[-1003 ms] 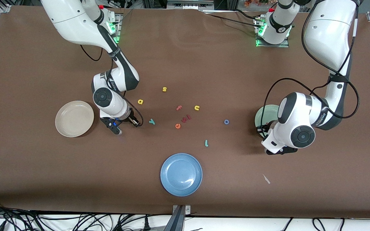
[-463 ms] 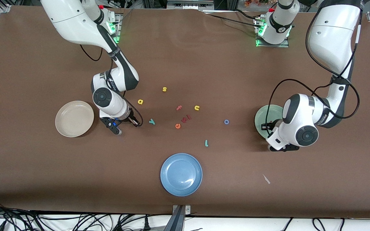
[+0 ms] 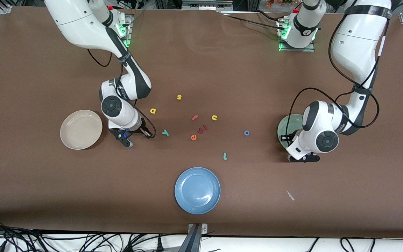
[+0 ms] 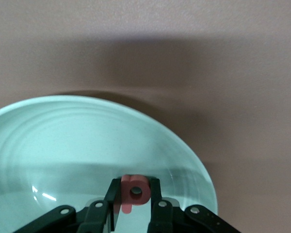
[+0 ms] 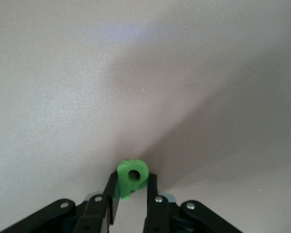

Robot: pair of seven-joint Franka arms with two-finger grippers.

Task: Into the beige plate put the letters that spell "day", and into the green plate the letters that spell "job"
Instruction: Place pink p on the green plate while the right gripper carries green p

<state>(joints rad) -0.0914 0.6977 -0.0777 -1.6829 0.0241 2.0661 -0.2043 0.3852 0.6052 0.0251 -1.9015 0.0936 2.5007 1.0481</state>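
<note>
Blue plate [image 3: 197,190] low centre of frame, yellow s [image 3: 179,97] upper centre, yellow u [image 3: 214,118], pink f [image 3: 195,118], orange e [image 3: 193,137] mid-frame, dark red piece [image 3: 203,129] maybe two letters, white scrap [image 3: 290,195] lower right.

**Two-arm robot: visible construction**

Both arms have glossy white rounded shells with dark grey to black joint bands and round black caps with concentric rings at the wrists. Green indicator lights glow at both bases, and a red button sits near each. Black cables loop loosely along the forearms down to the wrists. The left gripper [image 4: 134,208] and right gripper [image 5: 132,200] are matt black, with slim angled fingers [image 4: 111,196] fastened to their linkages by small silver screws.
</note>
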